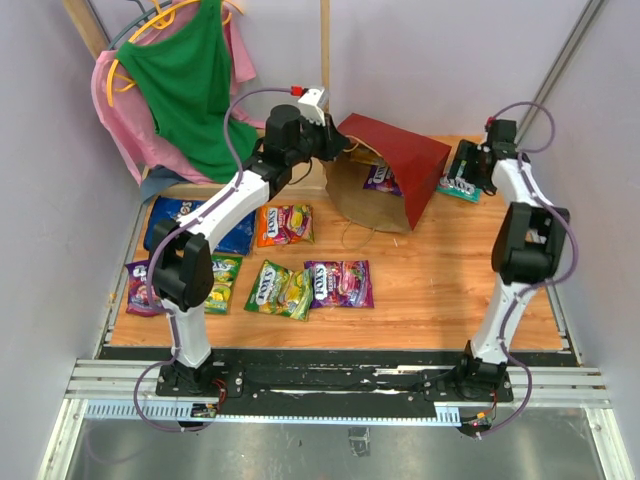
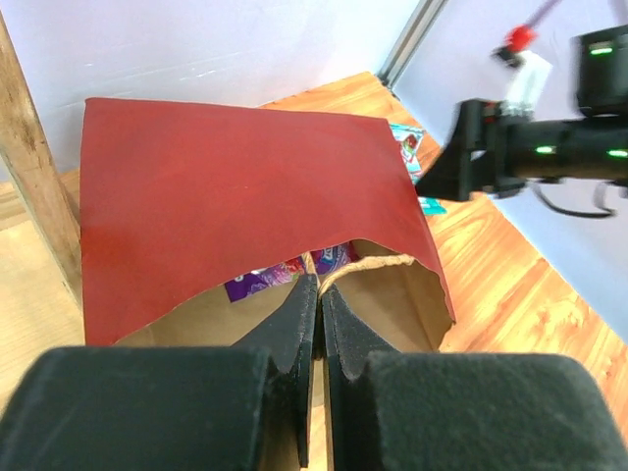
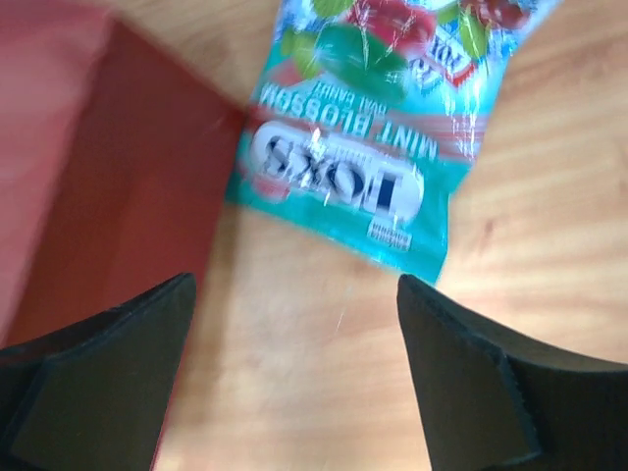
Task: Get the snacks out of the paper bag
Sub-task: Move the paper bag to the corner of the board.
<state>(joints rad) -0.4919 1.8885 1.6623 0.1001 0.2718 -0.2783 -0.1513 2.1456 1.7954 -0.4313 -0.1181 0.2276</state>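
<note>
1. Lying on its side, the bag (image 1: 395, 165) (image 2: 235, 196) rests at the far middle of the tabletop (image 1: 450, 290). Its mouth faces near-left, with the red wall on top and the kraft lining showing.
2. The left claw (image 1: 345, 150) (image 2: 316, 285) is at the bag's mouth, clenched on the twisted cord handle. The tan cord meets its fingertips and the mouth gapes below.
3. Inside the bag, near the back, lies a purple packet (image 1: 382, 180) (image 2: 260, 280).
4. The right claw (image 1: 462, 170) (image 3: 294, 285) hangs just right of the bag with its jaws spread wide and nothing between them. The bag's red wall (image 3: 98, 147) is close to its left finger.
5. A teal packet (image 1: 455, 190) (image 3: 353, 167) lies flat on the wood in the narrow strip between the bag and the tabletop's right edge. It is just beyond the right claw's tips.
6. Left of and nearer than the bag's mouth lie the snacks already out:
   - an orange packet (image 1: 285, 224)
   - a second purple packet (image 1: 340, 283)
   - a yellow-green packet (image 1: 280, 288)
   - a blue Doritos pack (image 1: 170, 215), farther left and partly under the left arm
7. Near-right of the bag is a broad stretch of bare wood, running to the near and right edges.
8. A thin cord loop (image 1: 360, 235) lies on the wood just nearer than the bag.
</note>
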